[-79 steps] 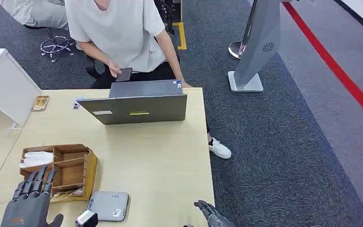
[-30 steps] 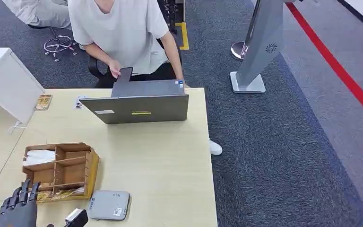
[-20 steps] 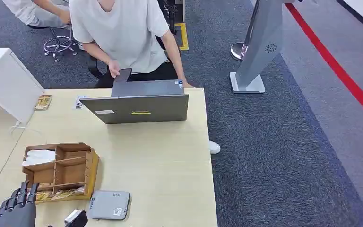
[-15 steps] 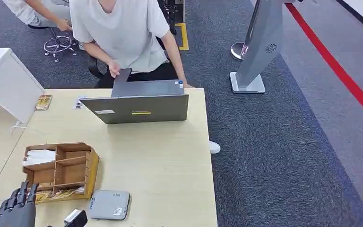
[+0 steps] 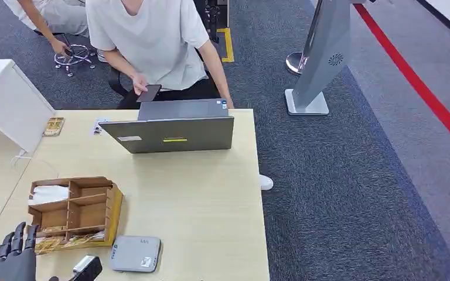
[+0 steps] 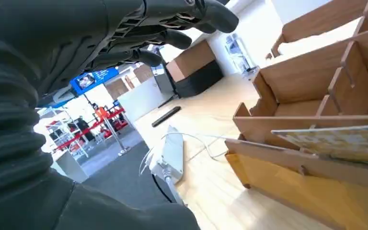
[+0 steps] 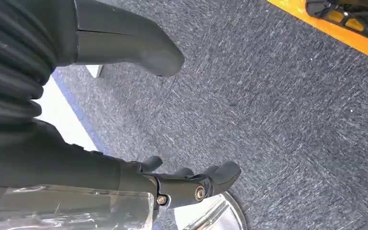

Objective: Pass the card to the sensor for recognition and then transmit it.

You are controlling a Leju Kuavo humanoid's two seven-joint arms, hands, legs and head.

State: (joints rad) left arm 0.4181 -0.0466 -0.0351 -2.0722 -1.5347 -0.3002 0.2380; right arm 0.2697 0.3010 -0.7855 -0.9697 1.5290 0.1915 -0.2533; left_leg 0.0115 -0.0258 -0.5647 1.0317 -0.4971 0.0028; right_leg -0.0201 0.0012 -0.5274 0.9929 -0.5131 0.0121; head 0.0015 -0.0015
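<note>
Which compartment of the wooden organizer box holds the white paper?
The far left compartment of the wooden organizer holds the white paper. The compartments beside it look empty, and the nearest row holds patterned cards.

Your left hand [image 5: 9, 260] sits low at about seven o'clock in the head view, palm away from you, fingers [image 5: 16, 234] straight and pointing up toward twelve, slightly spread, nothing in them. From the left wrist you see those fingers [image 6: 172, 36] stretched out together, free of any contact. Your right hand [image 7: 124, 120] hangs down over the floor, thumb [image 7: 139, 48] out, fingers [image 7: 206, 182] loosely curled but apart, holding nothing.
</note>
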